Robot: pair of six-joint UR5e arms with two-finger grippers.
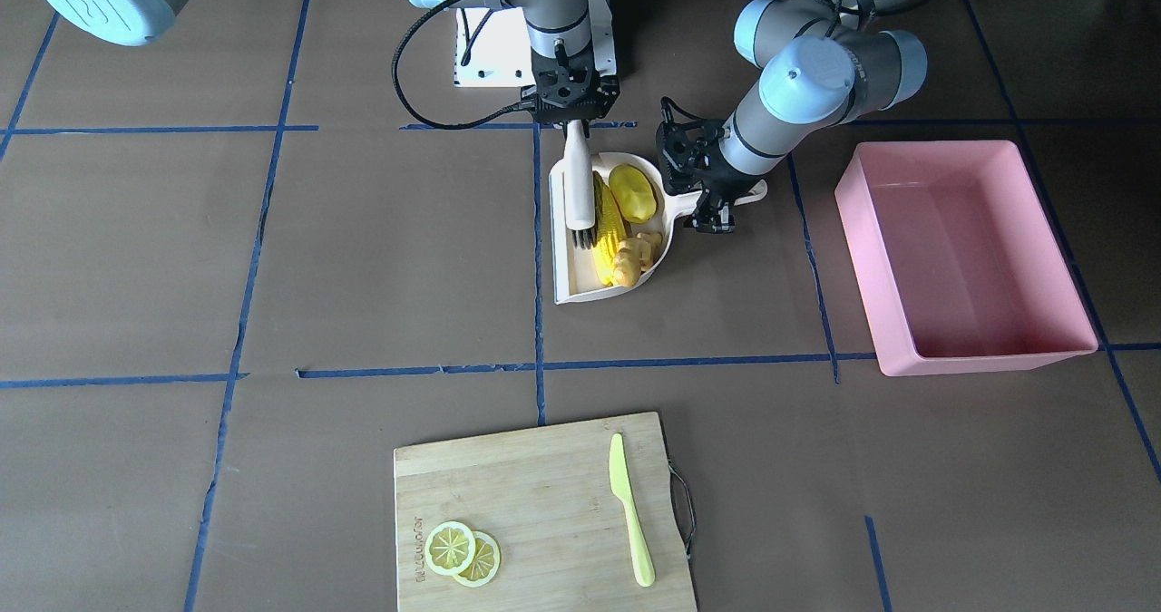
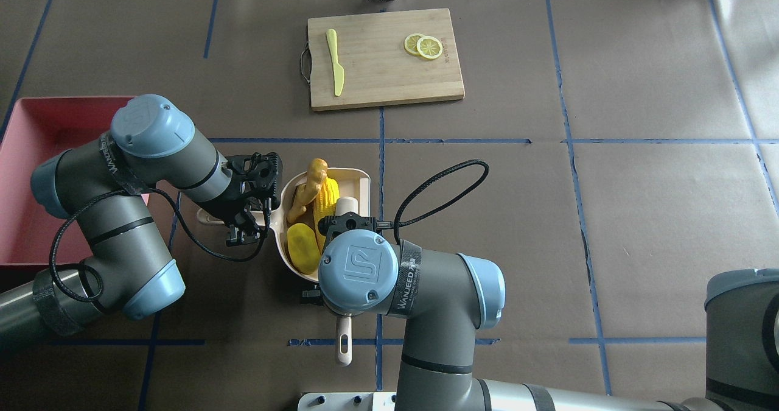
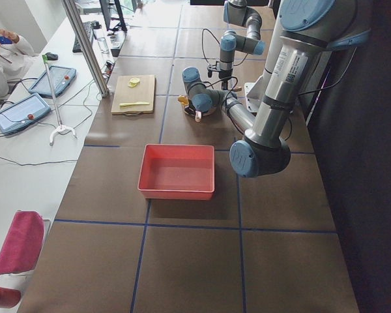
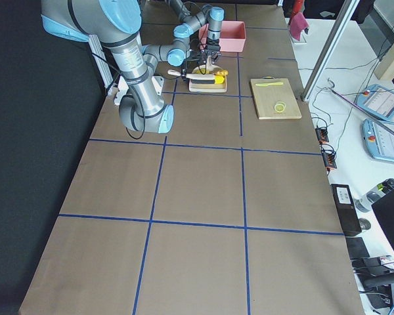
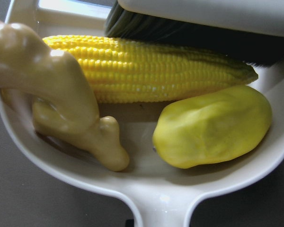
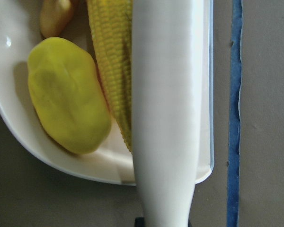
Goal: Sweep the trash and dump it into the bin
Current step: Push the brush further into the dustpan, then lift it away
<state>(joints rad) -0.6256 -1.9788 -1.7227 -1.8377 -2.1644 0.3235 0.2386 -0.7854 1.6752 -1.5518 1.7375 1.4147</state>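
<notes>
Step in hand: the sweeping is judged done, and lifting the cream-white plastic dustpan [image 1: 580, 276] toward the large pink rectangular plastic tub [image 1: 989, 361] is judged next.
Trash: the yellow toy corn cob [image 1: 609, 227], the rounded yellow toy fruit [image 1: 632, 192] and the knobbly tan-yellow toy ginger root [image 1: 632, 257] all lie inside the dustpan. The fruit and the ginger root are toward the handle end and the corn cob is nearer the open lip.
Bin: the tub is set on the left arm's side, well apart from the dustpan.
Doing it well: the white-handled brush with dark bristles [image 1: 578, 181] is best lifted clear first, since its bristles touch the corn cob and could drag it. The open lip is then to be raised slightly, the pan carried level above the tub's tall wall, and tipped only once the lip is over the inside.
Risk: the ginger root is judged likeliest to slide out.
Left arm: the elbow is folded and the forearm is reached low toward the pan from the tub's side. The left gripper [image 1: 714, 218] is clamped on the dustpan's short handle [image 1: 748, 195].
Right arm: the wrist is held over the pan's rear, with the right gripper [image 1: 573, 115] closed on the brush handle.
</notes>
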